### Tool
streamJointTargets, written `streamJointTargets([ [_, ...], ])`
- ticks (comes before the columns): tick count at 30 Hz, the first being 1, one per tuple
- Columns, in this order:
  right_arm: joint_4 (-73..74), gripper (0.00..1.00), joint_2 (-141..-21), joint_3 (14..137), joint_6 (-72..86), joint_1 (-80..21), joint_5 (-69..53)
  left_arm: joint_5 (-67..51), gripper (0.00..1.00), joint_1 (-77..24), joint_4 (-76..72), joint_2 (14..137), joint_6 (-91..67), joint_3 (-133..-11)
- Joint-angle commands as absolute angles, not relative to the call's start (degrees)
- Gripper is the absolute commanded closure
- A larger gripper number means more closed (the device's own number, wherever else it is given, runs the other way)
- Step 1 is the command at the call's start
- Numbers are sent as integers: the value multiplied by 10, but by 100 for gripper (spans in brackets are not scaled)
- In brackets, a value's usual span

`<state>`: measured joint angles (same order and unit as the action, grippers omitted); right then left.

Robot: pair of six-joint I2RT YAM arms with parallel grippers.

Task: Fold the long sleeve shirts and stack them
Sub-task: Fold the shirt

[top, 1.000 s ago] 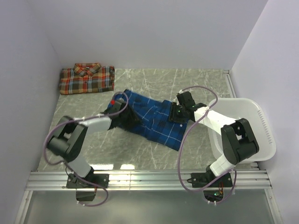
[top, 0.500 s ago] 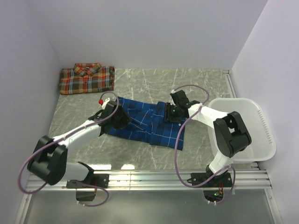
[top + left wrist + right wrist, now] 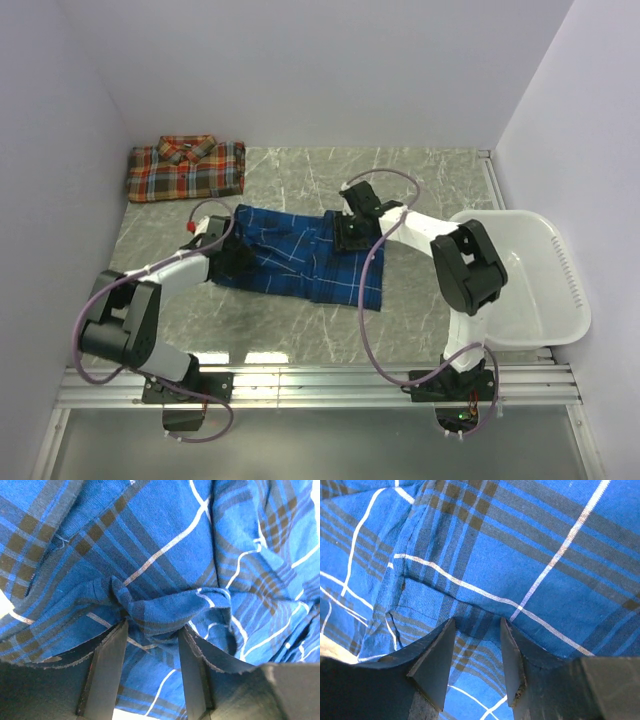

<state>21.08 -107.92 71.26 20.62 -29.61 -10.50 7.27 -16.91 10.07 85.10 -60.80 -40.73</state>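
The blue shirt (image 3: 300,262) is laid across the table (image 3: 430,180) near the folded red-orange shirt (image 3: 185,168), its long axis running away from it. The nearer end is under the part-open left pincer (image 3: 227,260), the farther edge under the part-open right pincer (image 3: 350,236).

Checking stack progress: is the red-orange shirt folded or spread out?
Folded: the red-orange shirt lies as a compact rectangle, collar showing on top.

We see a white plastic basket (image 3: 548,292) at the right edge of the grey marbled worktop (image 3: 420,190); a metal rail (image 3: 320,385) lines the near edge.
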Motion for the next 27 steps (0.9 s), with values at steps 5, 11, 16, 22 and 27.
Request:
streamJointTargets([
  [5, 249, 51, -1157, 861, 172, -350, -83, 108, 44, -121, 157, 733, -614, -330],
  [11, 265, 50, -1118, 903, 176, -359, -51, 133, 20, -125, 207, 659, -528, -409],
  [16, 244, 45, -1001, 840, 210, -337, -18, 148, 7, -212, 190, 631, -436, -476],
  [22, 224, 26, -865, 723, 278, -239, -54, 186, 10, -391, 177, 687, -359, -549],
  [27, 242, 14, -797, 657, 307, -171, -79, 219, 12, -503, 162, 779, -299, -609],
])
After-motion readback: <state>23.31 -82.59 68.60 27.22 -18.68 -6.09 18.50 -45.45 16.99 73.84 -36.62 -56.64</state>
